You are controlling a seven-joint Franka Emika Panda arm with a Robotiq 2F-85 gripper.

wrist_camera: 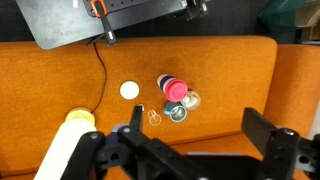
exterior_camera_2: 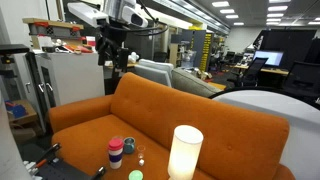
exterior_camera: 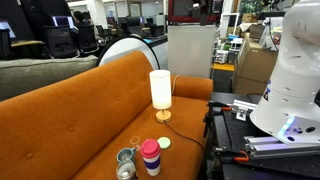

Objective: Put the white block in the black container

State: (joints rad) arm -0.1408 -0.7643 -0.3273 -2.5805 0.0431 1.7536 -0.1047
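Note:
The white block (wrist_camera: 130, 90) is a tiny white cube lying on the orange sofa seat; it shows in both exterior views (exterior_camera: 164, 143) (exterior_camera_2: 135, 176). The black container (wrist_camera: 176, 112) is a low dark grey-teal cup next to the pink tumbler; it also shows in both exterior views (exterior_camera: 125, 155) (exterior_camera_2: 129, 147). My gripper (wrist_camera: 200, 125) is open and empty. In an exterior view it hangs high above the sofa (exterior_camera_2: 118, 48), far from both things.
A pink tumbler with a pink lid (wrist_camera: 176, 90) stands next to the cup. A clear jar (wrist_camera: 190, 100) touches them. A white lamp (exterior_camera: 160, 90) stands on the seat beyond the block. A small clear object (wrist_camera: 153, 117) lies nearby. The robot's table (exterior_camera: 240, 140) borders the sofa.

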